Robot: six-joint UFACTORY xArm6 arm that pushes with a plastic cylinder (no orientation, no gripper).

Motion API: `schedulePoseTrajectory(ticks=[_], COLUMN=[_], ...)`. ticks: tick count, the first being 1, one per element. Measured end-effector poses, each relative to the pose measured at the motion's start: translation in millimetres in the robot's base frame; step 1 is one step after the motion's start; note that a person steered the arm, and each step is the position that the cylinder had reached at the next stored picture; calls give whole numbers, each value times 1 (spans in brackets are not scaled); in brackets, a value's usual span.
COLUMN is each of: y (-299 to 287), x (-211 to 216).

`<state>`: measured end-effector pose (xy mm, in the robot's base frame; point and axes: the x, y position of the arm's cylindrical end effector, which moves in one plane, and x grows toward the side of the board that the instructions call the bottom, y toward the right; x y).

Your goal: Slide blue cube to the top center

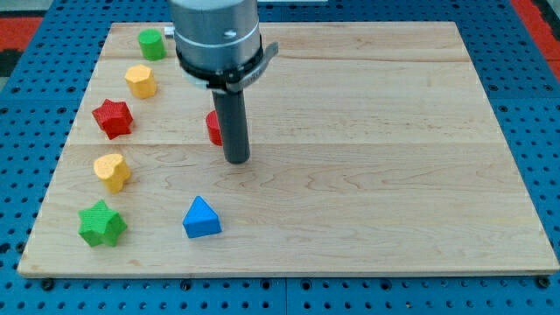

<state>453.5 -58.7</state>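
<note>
The only blue block in view is a triangular one (201, 218), lying near the board's bottom, left of centre. My tip (237, 161) rests on the wooden board (394, 131) left of centre. It is above and slightly right of the blue block and apart from it. A red block (213, 128) sits just left of the rod, partly hidden behind it, so its shape is unclear. The arm's grey body (217, 35) covers part of the board's top edge.
Down the board's left side lie a green cylinder (151, 43), a yellow hexagon (140, 80), a red star (113, 117), a yellow heart (112, 171) and a green star (102, 224). A blue pegboard (26, 131) surrounds the board.
</note>
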Motion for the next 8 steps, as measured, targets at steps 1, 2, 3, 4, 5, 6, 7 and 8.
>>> schedulePoseTrajectory(ticks=[1,2,3,4,5,6,7,8], y=[0,2,30,47,47,47,47,49], x=[-13,-13,-36,-50,-51,-51,-52,-55])
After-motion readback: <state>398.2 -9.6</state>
